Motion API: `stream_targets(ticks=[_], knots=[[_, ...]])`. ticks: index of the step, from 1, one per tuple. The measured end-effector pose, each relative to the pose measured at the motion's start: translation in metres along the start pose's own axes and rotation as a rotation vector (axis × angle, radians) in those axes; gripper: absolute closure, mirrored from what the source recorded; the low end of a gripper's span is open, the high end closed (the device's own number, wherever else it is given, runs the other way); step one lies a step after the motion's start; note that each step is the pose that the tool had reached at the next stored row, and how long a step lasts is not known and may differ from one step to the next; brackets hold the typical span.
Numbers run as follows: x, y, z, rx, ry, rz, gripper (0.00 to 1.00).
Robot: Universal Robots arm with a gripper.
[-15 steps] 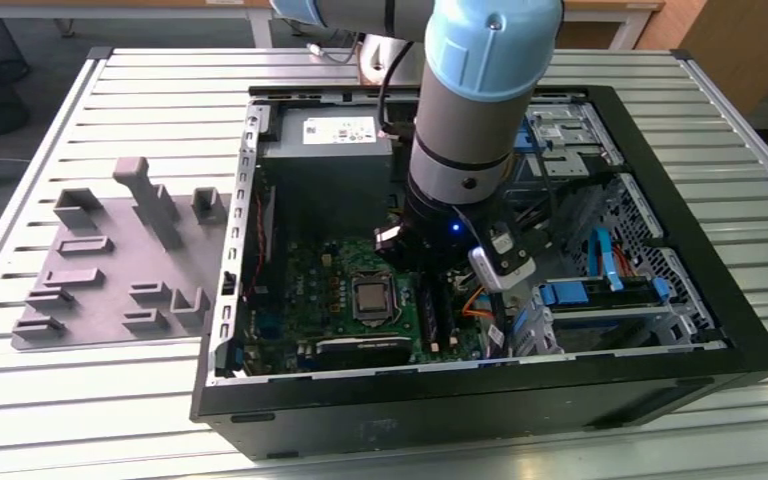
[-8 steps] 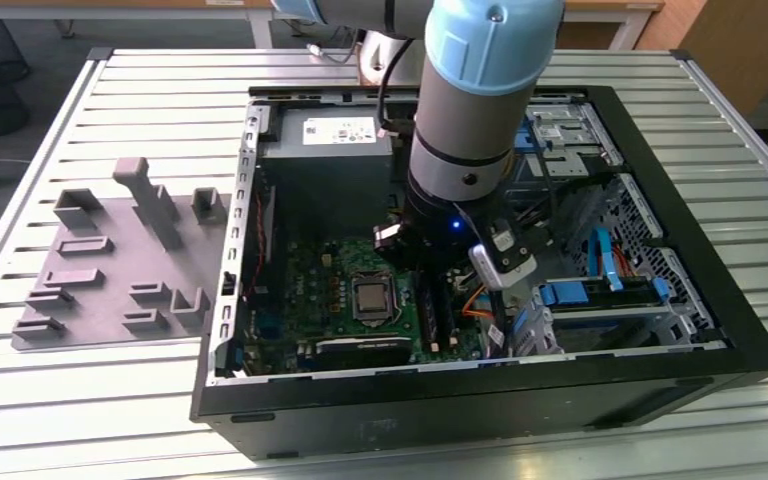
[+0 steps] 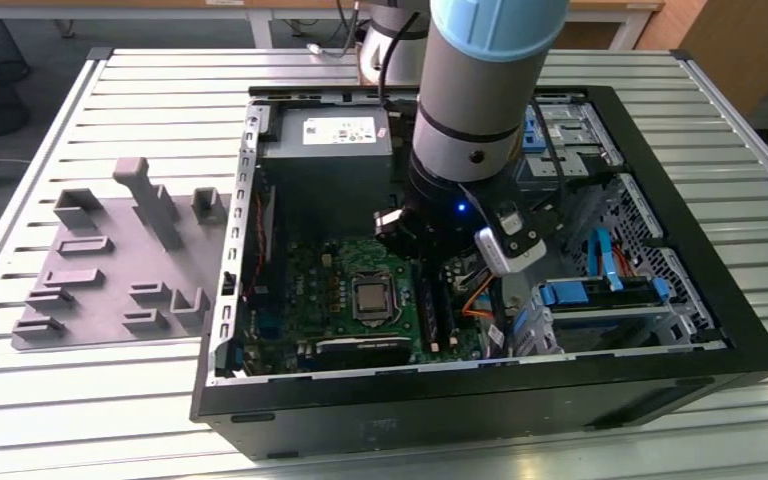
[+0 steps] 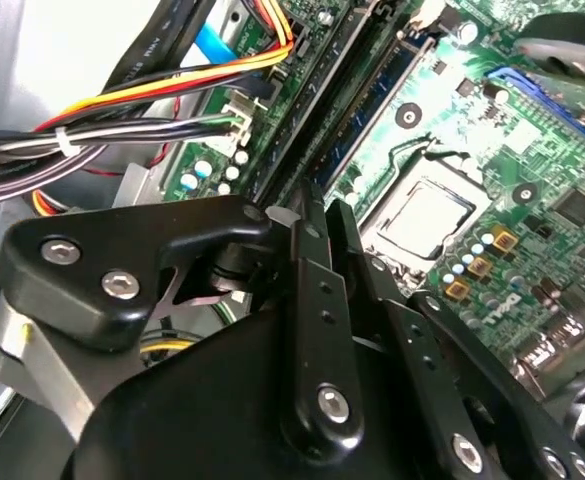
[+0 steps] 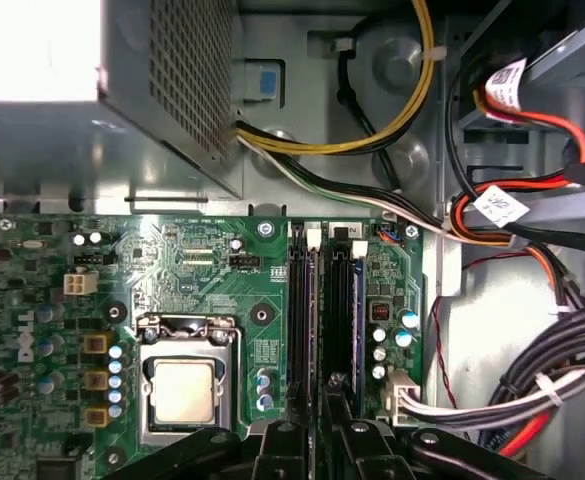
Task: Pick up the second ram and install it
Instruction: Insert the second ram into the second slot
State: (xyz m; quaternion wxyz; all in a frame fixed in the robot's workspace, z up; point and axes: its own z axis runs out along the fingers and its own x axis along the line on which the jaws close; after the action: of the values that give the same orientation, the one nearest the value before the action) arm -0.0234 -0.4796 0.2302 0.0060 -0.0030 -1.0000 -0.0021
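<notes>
**Claw down at the memory slots, stick seen edge-on**

Much is hidden. In the exterior view the arm (image 3: pixel 478 100) reaches into the open computer case (image 3: pixel 491 400) and its own wrist covers the claw and the slots beneath it. In both wrist views the gripper (image 5: pixel 318 400) (image 4: pixel 317 200) is cut off by the picture edge, so only its black fingers (image 5: pixel 290 440) show.

The second ram (image 5: pixel 315 320) appears in the first wrist view only as a thin grey edge. It stands in the long slot nearer the processor socket (image 5: pixel 184 385), just beside it, and runs straight into the slit between the fingers. Its chips and sticker cannot be seen, nor how deep it sits.

The claw is part open around that edge, one finger on each side. The neighbouring slot (image 5: pixel 352 320), farther from the socket, shows a blue line whose nature is hard to make out.
</notes>
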Motion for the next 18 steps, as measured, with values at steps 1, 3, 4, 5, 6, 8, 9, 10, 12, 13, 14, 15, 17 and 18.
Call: stream_targets(ticks=[1, 3, 4, 5, 6, 8, 9, 10, 12, 13, 14, 15, 17, 18], knots=[[0.0000, 0.0000, -0.0007, 0.0000, 0.0001, 0.000, 0.79], [0.0000, 0.0000, -0.0006, -0.0003, 0.0000, 0.000, 0.80], [0.0000, 0.0000, -0.0006, -0.0003, 0.0000, 0.000, 0.80], [0.0000, 0.0000, -0.0006, -0.0003, 0.0001, 0.000, 0.87], [0.0000, 0.0000, -0.0006, -0.0001, 0.0001, 0.000, 0.87], [0.0000, 0.0000, -0.0006, 0.0001, 0.0002, 0.000, 0.89], [0.0000, 0.0000, -0.0006, 0.0001, 0.0002, 0.000, 0.89], [0.0000, 0.0000, -0.0005, -0.0001, 0.0001, 0.000, 0.89], [0.0000, -0.0001, -0.0005, -0.0001, 0.0001, 0.000, 0.89], [0.0000, -0.0001, -0.0005, -0.0001, 0.0002, 0.000, 0.89], [0.0000, -0.0001, -0.0005, -0.0001, 0.0001, 0.000, 0.89], [0.0000, -0.0001, -0.0005, 0.0000, 0.0002, 0.000, 0.83], [0.0000, -0.0002, -0.0001, -0.0002, 0.0001, 0.000, 0.76], [0.0000, -0.0001, 0.0008, -0.0003, 0.0000, 0.000, 0.70]])
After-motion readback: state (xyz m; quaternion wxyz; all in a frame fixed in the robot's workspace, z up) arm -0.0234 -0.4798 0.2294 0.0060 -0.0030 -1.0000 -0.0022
